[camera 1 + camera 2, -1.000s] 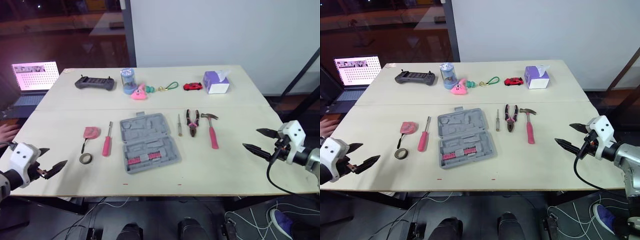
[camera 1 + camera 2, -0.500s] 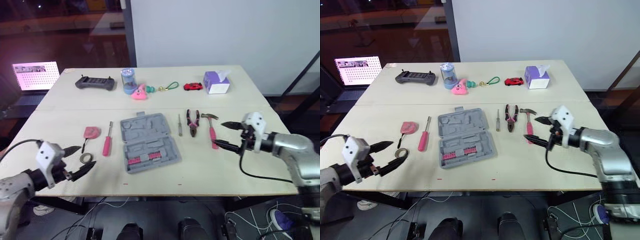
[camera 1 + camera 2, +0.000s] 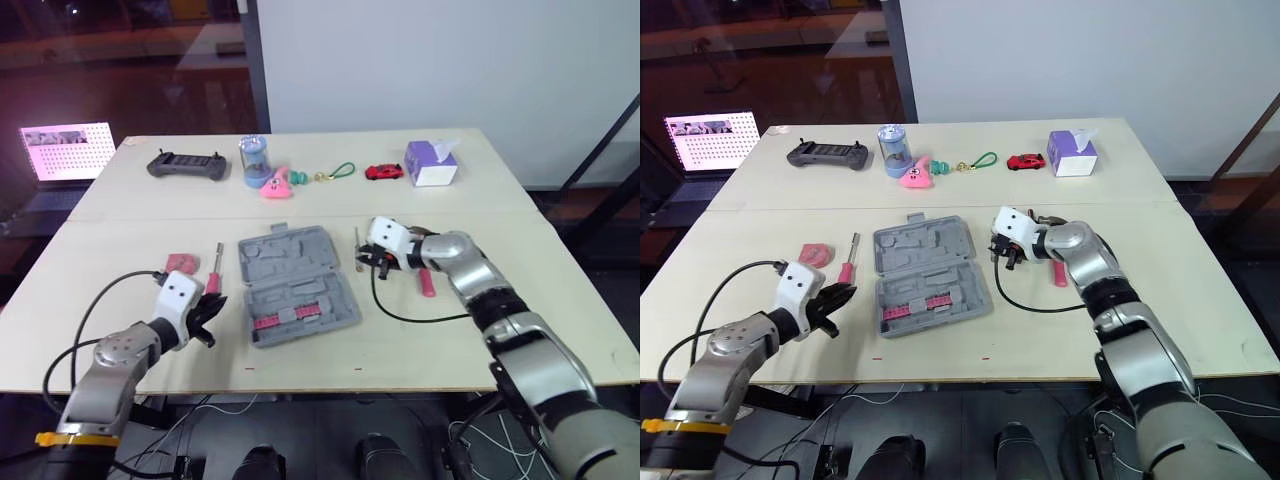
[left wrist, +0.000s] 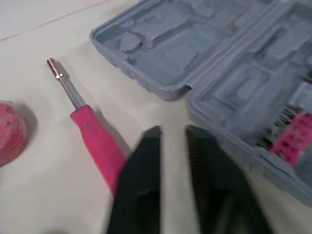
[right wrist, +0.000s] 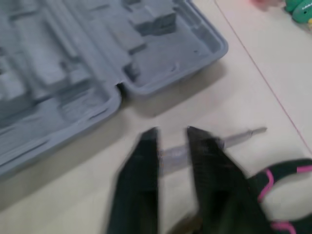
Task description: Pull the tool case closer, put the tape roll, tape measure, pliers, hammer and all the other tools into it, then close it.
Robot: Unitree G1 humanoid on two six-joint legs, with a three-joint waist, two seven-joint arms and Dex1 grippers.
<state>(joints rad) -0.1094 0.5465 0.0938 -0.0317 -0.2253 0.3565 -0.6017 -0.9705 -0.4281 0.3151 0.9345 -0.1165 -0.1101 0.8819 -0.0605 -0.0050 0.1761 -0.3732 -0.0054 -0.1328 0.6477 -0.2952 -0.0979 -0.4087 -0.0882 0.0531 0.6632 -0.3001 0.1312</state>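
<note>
The grey tool case (image 3: 295, 285) lies open in the middle of the table. My left gripper (image 3: 205, 310) is partly open and closing just left of it, beside the pink-handled screwdriver (image 4: 95, 141); nothing sits between its fingers (image 4: 141, 195). The pink tape measure (image 3: 180, 263) lies further left. My left arm hides the tape roll. My right gripper (image 3: 372, 262) is partly open and closing right of the case, directly over the small clear-handled screwdriver (image 5: 234, 136); I cannot tell if it touches it. The pliers (image 5: 278, 178) and the pink-handled hammer (image 3: 427, 280) lie just beyond it.
Along the table's far side stand a black controller (image 3: 180, 166), a blue cup (image 3: 253, 160), a pink toy (image 3: 276, 182), a green loop (image 3: 343, 172), a red toy car (image 3: 384, 172) and a tissue box (image 3: 430, 163). A laptop (image 3: 62, 152) glows off the far left.
Both arms swung inward from the table's outer edges to either side of the case. Both grippers went from wide open to partly open and are still closing. The tape roll is now covered by my left arm.
</note>
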